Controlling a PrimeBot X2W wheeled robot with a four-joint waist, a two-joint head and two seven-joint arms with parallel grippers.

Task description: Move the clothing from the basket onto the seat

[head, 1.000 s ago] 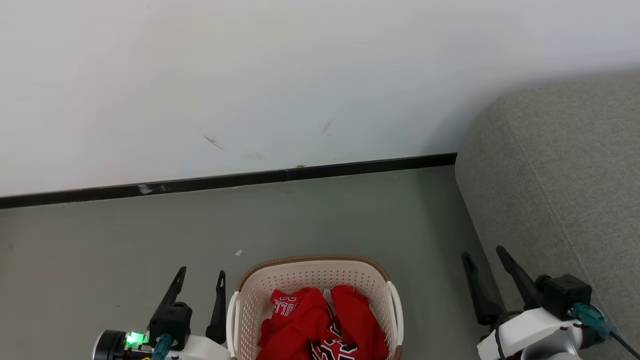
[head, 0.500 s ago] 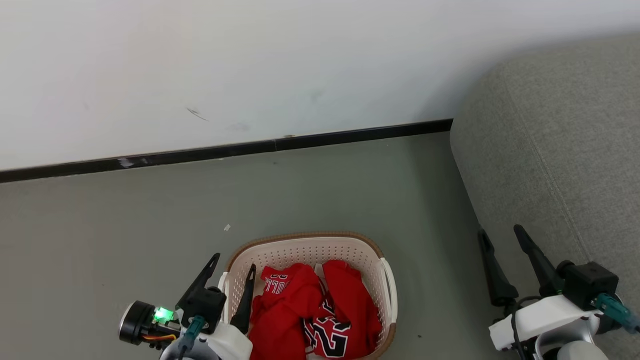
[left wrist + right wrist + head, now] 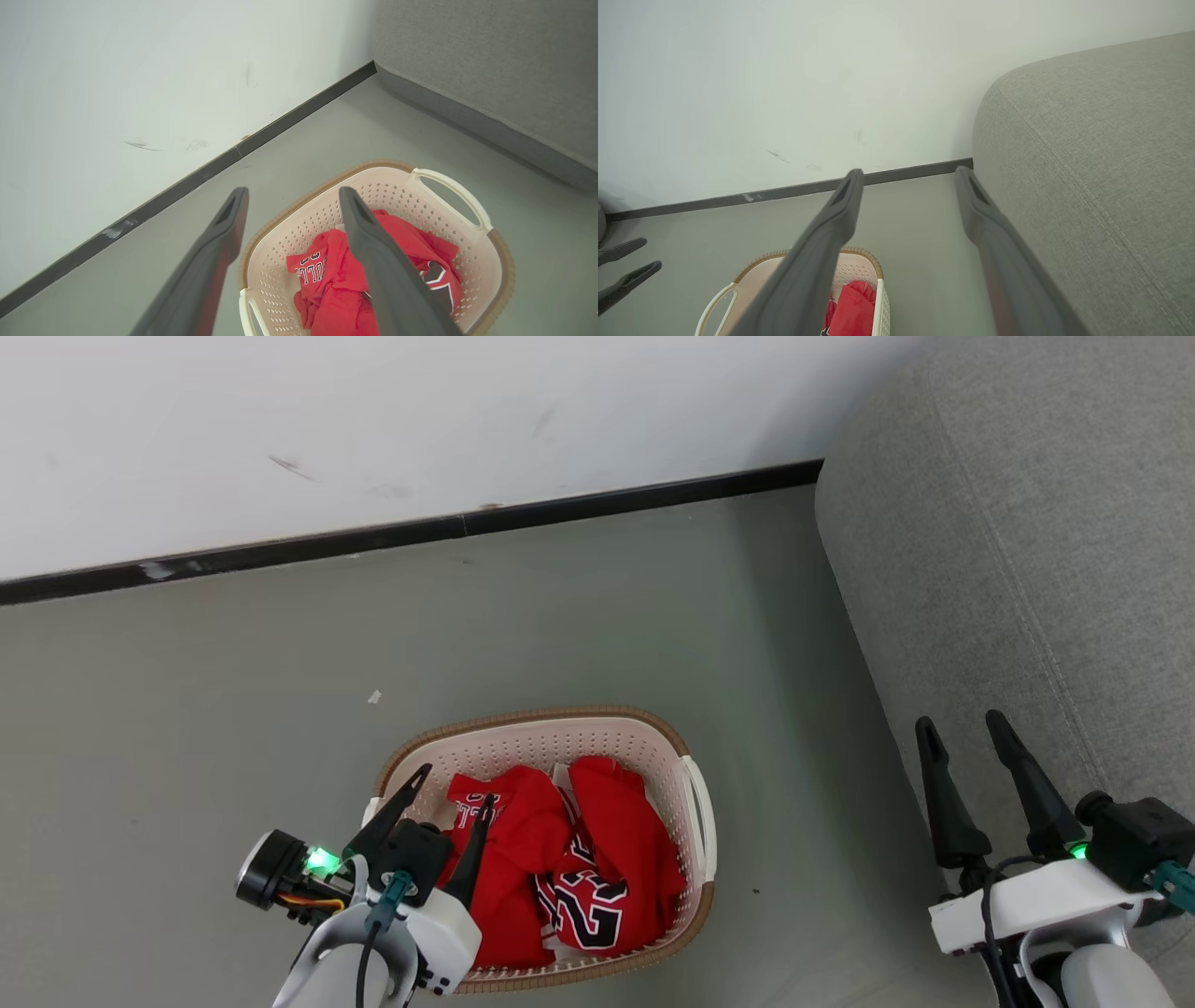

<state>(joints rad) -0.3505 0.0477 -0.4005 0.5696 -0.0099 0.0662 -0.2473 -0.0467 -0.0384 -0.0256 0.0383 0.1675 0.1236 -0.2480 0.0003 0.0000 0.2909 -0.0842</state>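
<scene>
Left pincer (image 3: 456, 784): jaws spread wide, nothing between them. It hangs over the left end of the basket (image 3: 532, 716), fingers pointing toward the wall (image 3: 373, 411). In the left wrist view one finger lies across the bare floor beside the basket, and the other lies across the red fabric inside. Contact with the cloth or the rim: cannot tell. A green light (image 3: 322, 861) glows on this wrist.

Right pincer (image 3: 960, 721): jaws likewise apart, empty. It sits well to the right of the basket, over the near edge of the seat (image 3: 1027, 569). In the right wrist view its outer finger runs along the seat's rounded edge; touching or not, cannot tell.

Clothing (image 3: 607, 840): all of it in the basket, a crumpled red heap. A jersey panel near the front shows a large black number 23 edged in white. A fold at the back carries white lettering.

Basket: upright on the floor, cream perforated walls, a white handle (image 3: 698, 812) on the side facing the seat. It stands apart from the seat, with a strip of bare floor between.

Seat: grey woven fabric with a stitched seam down its top, along the right side.

Beyond the basket: a small pale scrap (image 3: 374, 696) on the floor, then a dark baseboard (image 3: 560, 509) under the scuffed white wall.
</scene>
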